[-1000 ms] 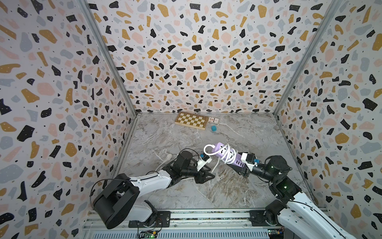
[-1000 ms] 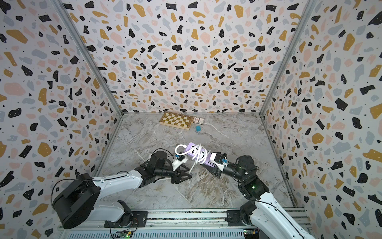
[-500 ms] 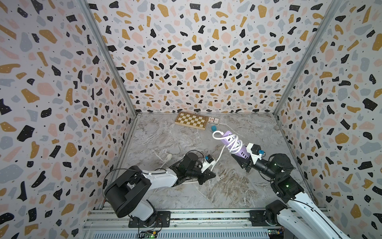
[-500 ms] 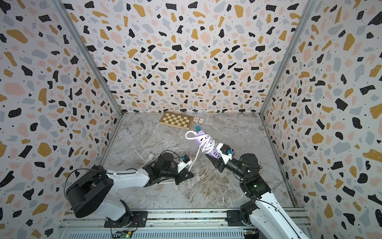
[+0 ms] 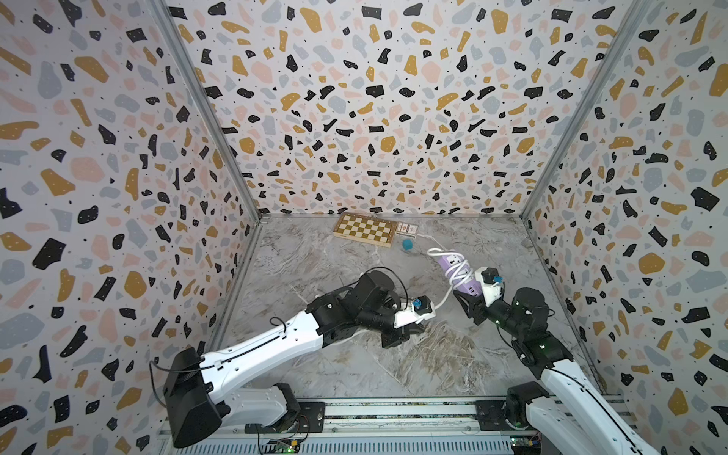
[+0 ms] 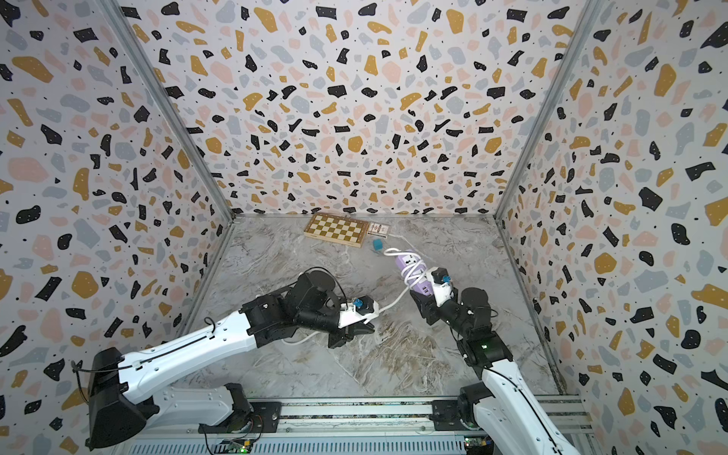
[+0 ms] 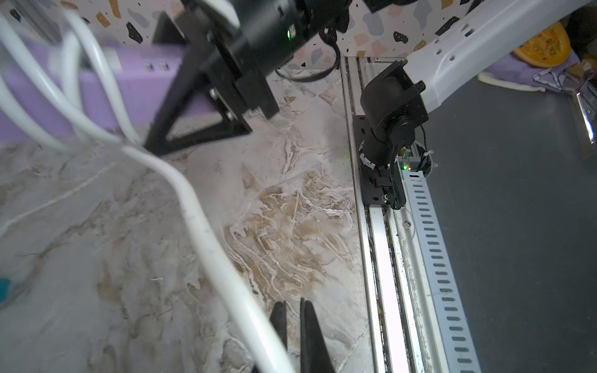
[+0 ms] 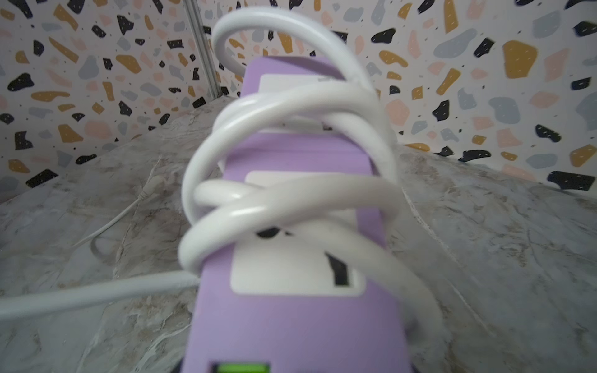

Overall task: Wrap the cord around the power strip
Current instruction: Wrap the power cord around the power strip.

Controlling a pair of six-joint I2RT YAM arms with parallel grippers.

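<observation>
- Position: the power strip (image 8: 290, 151) is off the table at about 2 o'clock from the floor's centre in both top views. It is tilted, with its far end pointing to 11 o'clock and its near, port-bearing end (image 5: 468, 290) at 5 o'clock.
- Right gripper (image 7: 156, 90): clamped on the strip's near end, black fingers on either side of the lilac body. This grip carries the strip.
- Work done: the cord (image 8: 290, 200) makes several turns around the strip's middle and far half. The turns are slack and uneven, crossing one another over the sockets.
- Work left: a free length (image 7: 206, 239) leaves the coil and drops toward 8 o'clock to the left gripper. In a top view it runs on beneath the left arm (image 6: 299, 339). The plug cannot be located.
- Left gripper (image 7: 292, 303): raised, just past centre toward 4 o'clock. Its jaws are closed to a sliver, with the cord held between them. The cord runs into them.
- Judgement: well past halfway. The tail needs winding on, and the end securing.
</observation>
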